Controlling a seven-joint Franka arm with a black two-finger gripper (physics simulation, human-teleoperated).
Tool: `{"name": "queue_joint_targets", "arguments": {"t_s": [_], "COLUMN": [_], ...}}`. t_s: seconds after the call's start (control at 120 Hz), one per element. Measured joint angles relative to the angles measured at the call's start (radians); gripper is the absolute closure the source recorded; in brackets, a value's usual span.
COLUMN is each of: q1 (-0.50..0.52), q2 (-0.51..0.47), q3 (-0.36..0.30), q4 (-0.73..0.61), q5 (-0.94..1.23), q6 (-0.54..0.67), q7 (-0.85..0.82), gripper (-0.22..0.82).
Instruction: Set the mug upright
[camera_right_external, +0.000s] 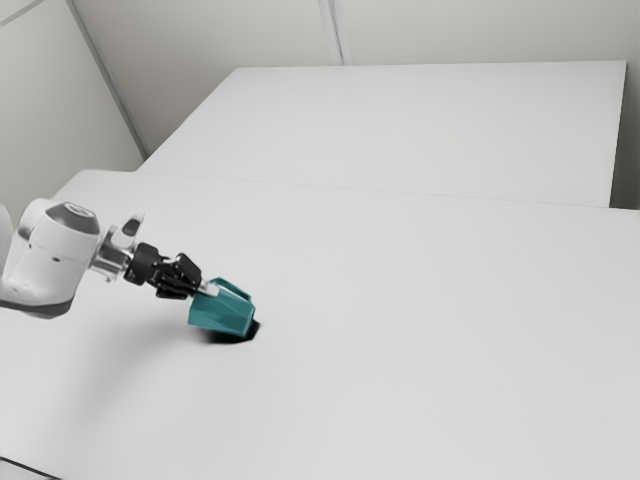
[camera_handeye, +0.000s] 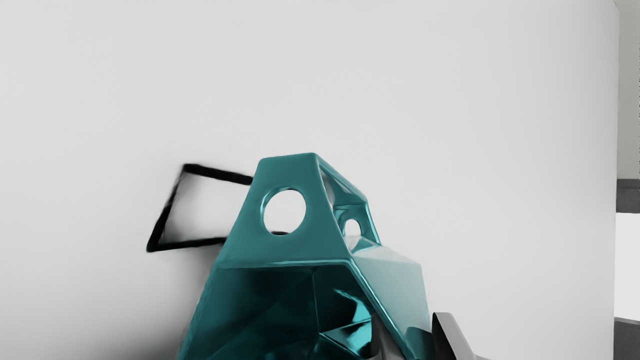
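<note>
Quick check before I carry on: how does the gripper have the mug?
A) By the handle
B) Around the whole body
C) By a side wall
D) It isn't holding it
C: one finger of the gripper is inside the mug, the other outside, the wall between them.

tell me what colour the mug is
Teal, a dark blue-green; the mug shows its colour best in the wrist view.
</note>
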Motion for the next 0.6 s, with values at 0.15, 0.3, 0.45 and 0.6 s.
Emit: {"name": "queue_joint_targets", "arguments": {"t_s": [0.15, 0.3, 0.45, 0.6], "q1": [-0.005, -0.005, 0.01, 0.03], "q2": [-0.009, -0.032, -0.057, -0.065], "q3": [-0.006, -0.013, -0.044, -0.087], "q4": [0.01, 0.011, 0.023, 0.076], "q5": [-0.008, -0.013, 0.004, 0.12], "q6": [-0.002, -0.004, -0.009, -0.011], "q7": [0.001, 0.001, -0.014, -0.064], "gripper": [0.75, 0.77, 0.78, 0.79]}}
